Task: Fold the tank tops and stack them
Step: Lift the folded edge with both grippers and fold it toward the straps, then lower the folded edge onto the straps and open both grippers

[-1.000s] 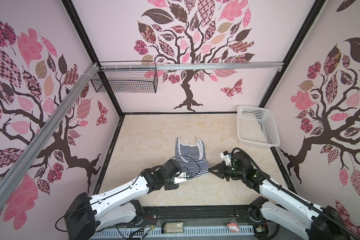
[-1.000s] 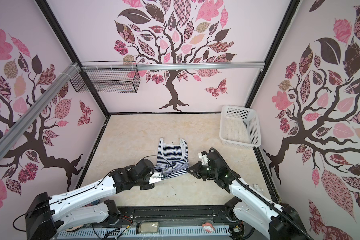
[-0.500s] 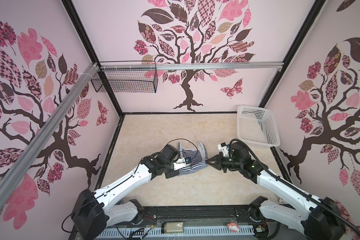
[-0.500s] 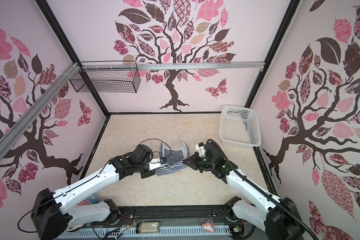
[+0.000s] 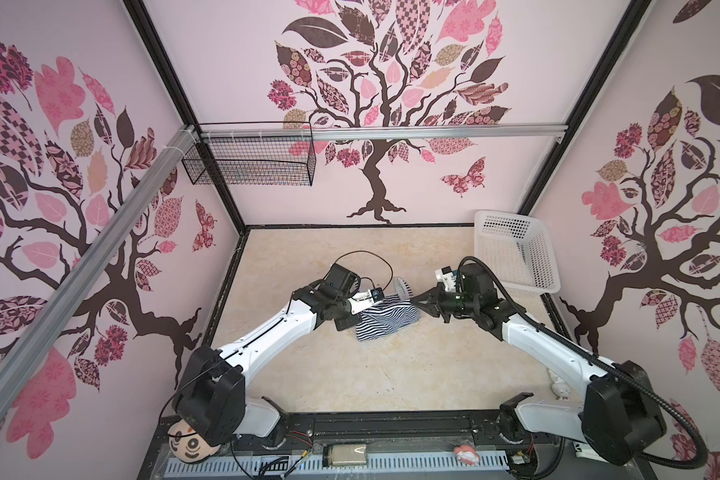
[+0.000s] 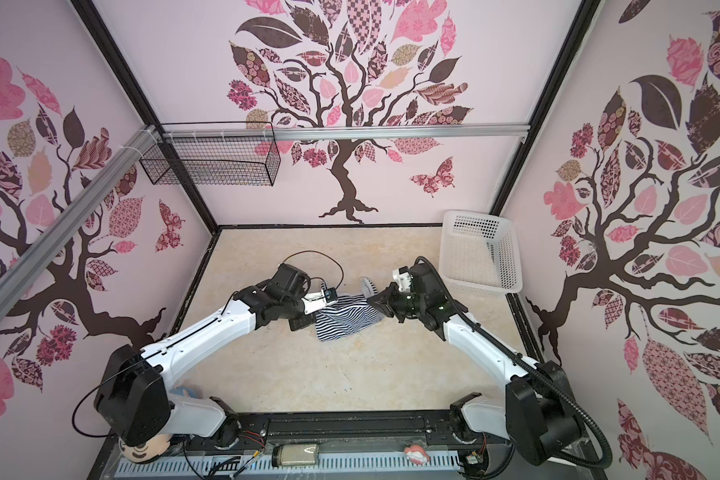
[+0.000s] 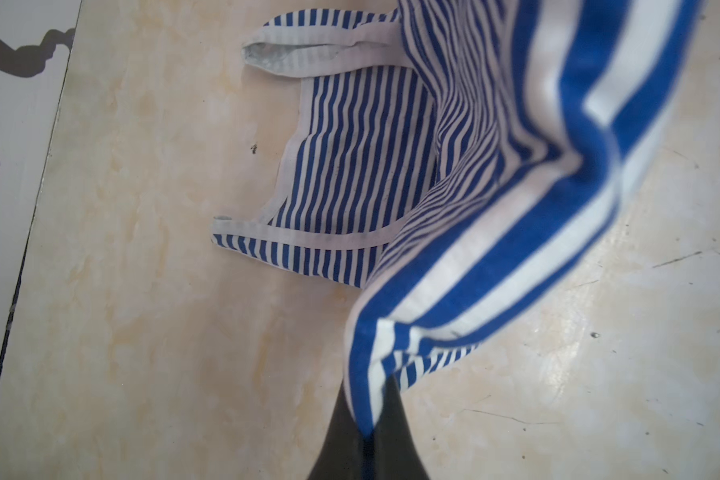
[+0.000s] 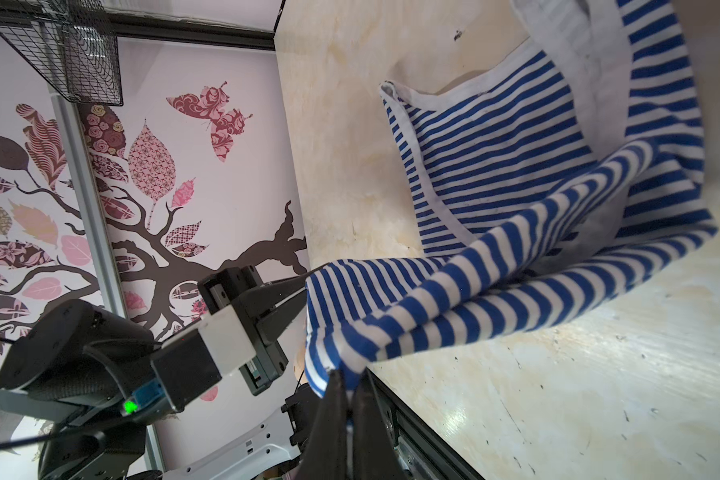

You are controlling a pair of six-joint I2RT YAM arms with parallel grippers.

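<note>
Left hand (image 7: 368, 419): jaws pinched shut on one hem corner of the tank top (image 7: 350, 166), cloth lifted. Right hand (image 8: 350, 392): clamped the same way on the other hem corner. The hem hangs raised between the two hands, while the straps and chest lie flat on the worktop (image 5: 391, 374). The tank top is near the white basket (image 5: 537, 266), to its left in both top views. The right hand is between garment and basket, the left hand on the garment's far side from the basket.
</note>
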